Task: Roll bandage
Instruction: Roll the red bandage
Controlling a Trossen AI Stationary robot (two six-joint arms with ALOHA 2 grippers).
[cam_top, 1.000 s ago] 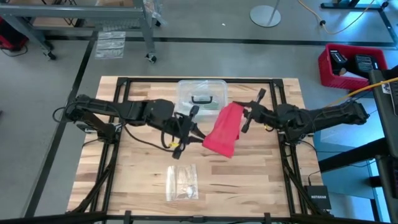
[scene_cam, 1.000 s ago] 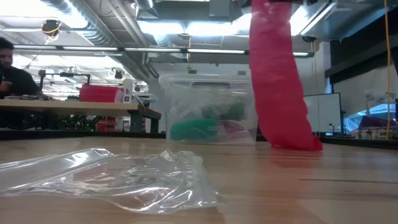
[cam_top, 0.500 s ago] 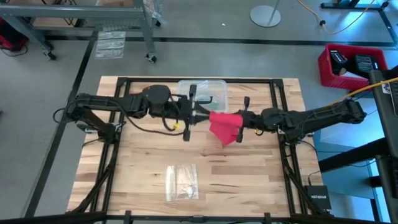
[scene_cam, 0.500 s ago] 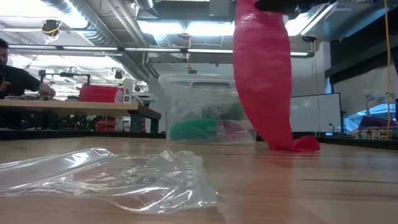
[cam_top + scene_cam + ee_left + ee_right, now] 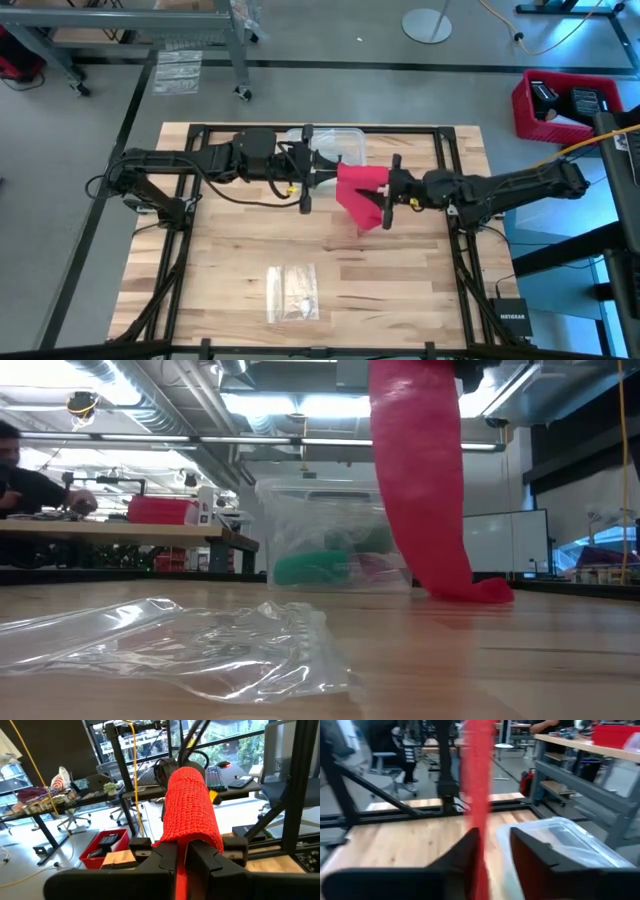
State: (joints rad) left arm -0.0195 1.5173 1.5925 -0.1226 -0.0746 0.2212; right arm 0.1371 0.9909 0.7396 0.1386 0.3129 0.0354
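The long red soft fabric bandage [image 5: 362, 193] hangs between the two arms above the middle of the pale wooden desk [image 5: 220, 260], its lower end trailing onto the boards. The left hand [image 5: 306, 184] is clenched on one end of the strip. The right hand [image 5: 387, 192] has the band between its fingers with a gap showing beside it; whether it still grips I cannot tell. Behind stands the clear plastic box with a black handle [image 5: 335, 535], holding a green item and something reddish. A small clear plastic bag [image 5: 293, 292] lies flat nearer the desk's front edge.
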